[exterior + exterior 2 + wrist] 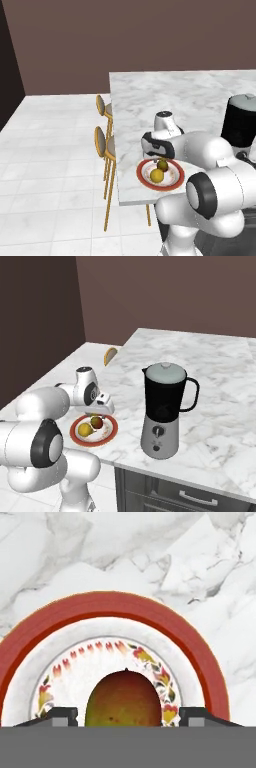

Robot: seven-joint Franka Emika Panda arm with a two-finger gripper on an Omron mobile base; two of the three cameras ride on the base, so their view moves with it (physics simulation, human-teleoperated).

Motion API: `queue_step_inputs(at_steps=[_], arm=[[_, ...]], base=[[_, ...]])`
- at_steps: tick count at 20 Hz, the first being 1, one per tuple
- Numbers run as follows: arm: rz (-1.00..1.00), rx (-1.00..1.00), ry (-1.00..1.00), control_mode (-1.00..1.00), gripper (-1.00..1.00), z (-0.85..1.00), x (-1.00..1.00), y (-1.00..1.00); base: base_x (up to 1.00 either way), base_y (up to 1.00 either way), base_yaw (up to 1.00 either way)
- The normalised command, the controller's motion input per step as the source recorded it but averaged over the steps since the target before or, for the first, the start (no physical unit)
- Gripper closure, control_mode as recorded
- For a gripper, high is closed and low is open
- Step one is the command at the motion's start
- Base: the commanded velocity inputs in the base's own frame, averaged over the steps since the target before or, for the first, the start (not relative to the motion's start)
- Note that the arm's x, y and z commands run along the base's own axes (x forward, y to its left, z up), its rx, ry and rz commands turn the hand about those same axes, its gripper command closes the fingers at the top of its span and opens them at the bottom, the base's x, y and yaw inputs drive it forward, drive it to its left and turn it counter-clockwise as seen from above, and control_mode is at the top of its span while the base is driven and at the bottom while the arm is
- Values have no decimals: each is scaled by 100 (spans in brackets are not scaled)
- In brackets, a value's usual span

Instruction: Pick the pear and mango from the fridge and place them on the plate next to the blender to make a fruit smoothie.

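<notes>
Near the worktop's (150, 100) front edge, on the plate (115, 614), the mango (123, 699) sits directly below the tool (128, 714), between its parted tips, beside the pear (157, 175).

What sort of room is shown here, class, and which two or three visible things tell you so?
Most likely a kitchen. A blender stands on a marble counter, a red-rimmed plate beside it carries fruit, and bar stools line the counter's edge.

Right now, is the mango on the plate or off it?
On it: the mango sits on the plate, beside the pear.
</notes>
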Motion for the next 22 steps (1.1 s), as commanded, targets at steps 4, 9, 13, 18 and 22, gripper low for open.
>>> queue_step_inputs(at_steps=[4,9,13,18,22], arm=[[-2,0,-1,-100,-100,9,0,0],[-5,0,-7,-100,-100,50,-36,0],[-1,0,-33,-100,-100,97,-99,0],[-3,-1,-47,-100,-100,85,-100,0],[0,-2,-50,-100,-100,74,-100,-4]], base=[[0,0,0],[0,0,0],[0,0,0],[0,0,0],[0,0,0]])
